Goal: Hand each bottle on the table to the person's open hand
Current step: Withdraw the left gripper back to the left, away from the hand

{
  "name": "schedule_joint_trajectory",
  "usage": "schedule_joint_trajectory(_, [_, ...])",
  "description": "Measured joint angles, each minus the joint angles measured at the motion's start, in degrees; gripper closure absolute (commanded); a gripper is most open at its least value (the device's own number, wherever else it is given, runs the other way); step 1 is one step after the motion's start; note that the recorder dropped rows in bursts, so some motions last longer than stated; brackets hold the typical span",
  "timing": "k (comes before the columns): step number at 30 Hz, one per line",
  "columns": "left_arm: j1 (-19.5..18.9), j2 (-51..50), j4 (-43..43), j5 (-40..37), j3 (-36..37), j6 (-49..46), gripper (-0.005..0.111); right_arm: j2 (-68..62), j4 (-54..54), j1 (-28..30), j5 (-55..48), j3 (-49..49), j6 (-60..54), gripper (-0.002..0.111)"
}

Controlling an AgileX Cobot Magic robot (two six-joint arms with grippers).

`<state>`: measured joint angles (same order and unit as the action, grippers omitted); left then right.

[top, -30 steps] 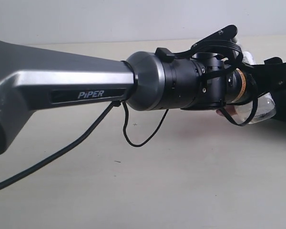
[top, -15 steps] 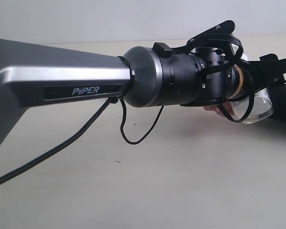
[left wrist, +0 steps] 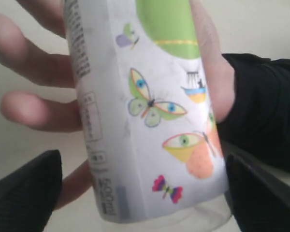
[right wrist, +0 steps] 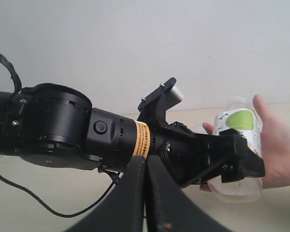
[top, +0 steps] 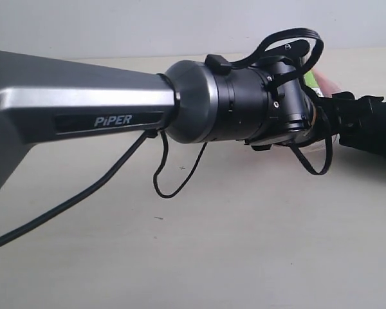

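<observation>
A clear bottle with a green-white butterfly label lies in the person's open hand, fingers behind it and thumb beside it. My left gripper straddles the bottle's lower end, open: one finger stands well clear of it and the other sits right at its edge. From the right wrist view, the same bottle stands upright against the hand with the left gripper around its base. My right gripper is shut and empty. A green sliver of the label and part of the clear base show in the exterior view.
The left arm stretches across the exterior view, its cable looping below. The person's black sleeve comes in from the right. The pale table spreads below.
The left wrist has turned and dipped a little. The bottle's clear base, seen below the gripper before, is now mostly hidden behind the wrist.
</observation>
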<state>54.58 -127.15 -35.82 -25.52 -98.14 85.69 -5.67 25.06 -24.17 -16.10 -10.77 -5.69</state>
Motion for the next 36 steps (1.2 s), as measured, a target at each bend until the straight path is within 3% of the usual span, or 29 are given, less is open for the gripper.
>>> schedule_joint_trajectory(14, [0.00, 5.30, 0.79, -4.36, 0.00, -6.15, 0.020, 0.00, 0.00, 0.00, 0.00, 0.00, 0.00, 0.108])
schedule_joint_trajectory(22, [-1.42, 10.43, 0.79, -12.70, 0.00, -15.01, 0.023, 0.00, 0.00, 0.00, 0.00, 0.00, 0.00, 0.108])
schedule_joint_trajectory(25, [-2.71, 12.43, 1.03, -16.95, 0.00, -19.97, 0.041, 0.00, 0.00, 0.00, 0.00, 0.00, 0.00, 0.108])
schedule_joint_trajectory(28, [-4.33, 14.15, 1.56, -21.54, 0.00, -25.20, 0.079, 0.00, 0.00, 0.00, 0.00, 0.00, 0.00, 0.108])
schedule_joint_trajectory(29, [-4.81, 14.48, 1.56, -23.29, 0.00, -26.15, 0.100, 0.00, 0.00, 0.00, 0.00, 0.00, 0.00, 0.108])
schedule_joint_trajectory(30, [-5.32, 15.01, 1.56, -25.14, 0.00, -27.05, 0.106, 0.00, 0.00, 0.00, 0.00, 0.00, 0.00, 0.108])
schedule_joint_trajectory(36, [-6.09, 17.40, -2.41, -31.92, 1.55, -31.15, 0.107, 0.00, 0.00, 0.00, 0.00, 0.00, 0.00, 0.108])
